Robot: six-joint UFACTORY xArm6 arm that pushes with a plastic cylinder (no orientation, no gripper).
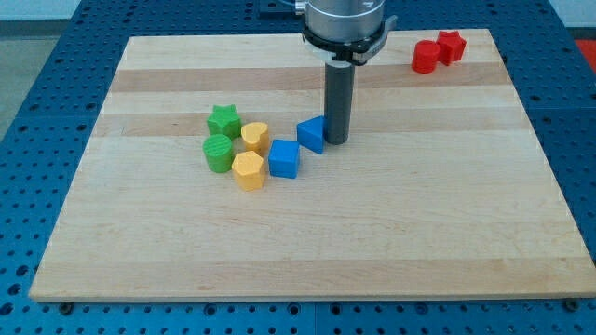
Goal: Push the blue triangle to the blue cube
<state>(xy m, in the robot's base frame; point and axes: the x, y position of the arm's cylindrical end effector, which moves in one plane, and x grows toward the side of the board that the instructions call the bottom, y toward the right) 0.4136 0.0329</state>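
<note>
The blue triangle [311, 135] lies near the middle of the wooden board [391, 233]. The blue cube [284, 159] sits just below and to the left of it, with a narrow gap between them. My tip [334, 141] stands right against the triangle's right side; the dark rod rises from there to the arm at the view's top.
Left of the blue cube lie a yellow block [248, 170], another yellow block [255, 137], a green cylinder [219, 154] and a green star [223, 120]. Two red blocks [438, 51] sit at the board's top right corner.
</note>
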